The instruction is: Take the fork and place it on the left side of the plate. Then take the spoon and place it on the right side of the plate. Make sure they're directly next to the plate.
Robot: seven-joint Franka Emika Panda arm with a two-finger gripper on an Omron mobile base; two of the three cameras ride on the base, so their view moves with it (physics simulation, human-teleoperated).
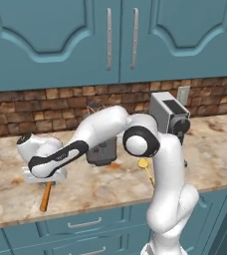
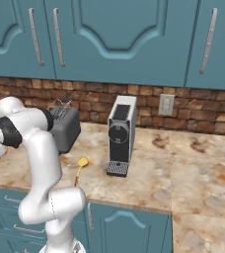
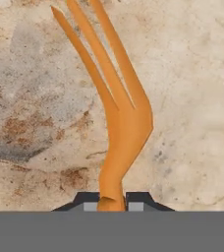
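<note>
Down at the far left of the marbled beige stone counter (image 1: pixel 110 184), the white arm's two-finger gripper (image 3: pixel 112 203) has its two dark fingertips pressed against either side of the long, slim orange fork (image 3: pixel 119 113). The jaws look closed on the neck, just below where the head widens. From the hand, the three tines fan away ahead, and the fork lies flat on the stone. In the left base view the handle end of the fork (image 1: pixel 46 195) sticks out beneath the hand toward the counter's front edge.

The yellow-gold spoon (image 1: pixel 146 167) with its round bowl lies well apart from the hand, beyond the arm's elbow, close to the front of a grey toaster (image 2: pixel 64 128). No blue plate appears in any view, so where the fork must go cannot be told.

My worry is the hold: the grip sits near the head, not the middle, so the long handle may swing or droop on lifting, and the thin neck could slip between the fingertips. A tilted fork might land askew.

Counted: one fork, one spoon, one toaster, one silver coffee machine (image 2: pixel 121 134).
</note>
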